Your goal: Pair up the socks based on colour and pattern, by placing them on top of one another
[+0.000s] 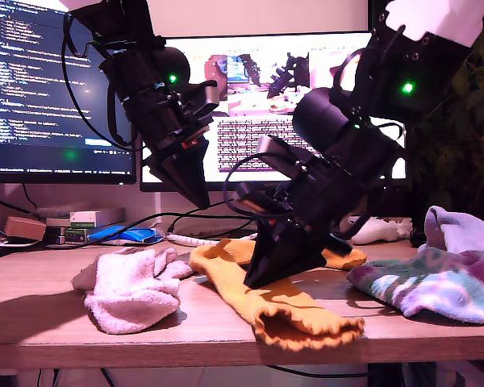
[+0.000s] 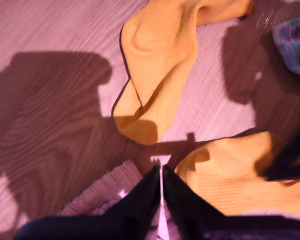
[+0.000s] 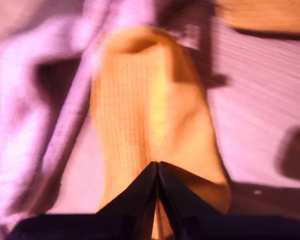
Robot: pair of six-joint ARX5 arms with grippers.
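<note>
Two mustard-yellow socks lie mid-table. The front yellow sock (image 1: 298, 314) reaches toward the table's front edge, and the other yellow sock (image 1: 344, 259) lies behind it. My second gripper (image 1: 254, 284) is shut, its tips down on the front yellow sock (image 3: 150, 110); no fold shows between its jaws. My first gripper (image 1: 203, 201) hangs shut and empty above the table, over the gap between the fluffy pink socks (image 1: 133, 290) and the yellow ones (image 2: 160, 65). A tie-dye sock (image 1: 436, 286) and a lavender sock (image 1: 460, 230) lie at the exterior view's right.
Two monitors (image 1: 48, 89) stand along the back of the table. Small boxes (image 1: 93, 219), a blue object (image 1: 129, 235) and cables lie at the back on the exterior view's left. A white object (image 1: 379, 230) sits behind the second arm.
</note>
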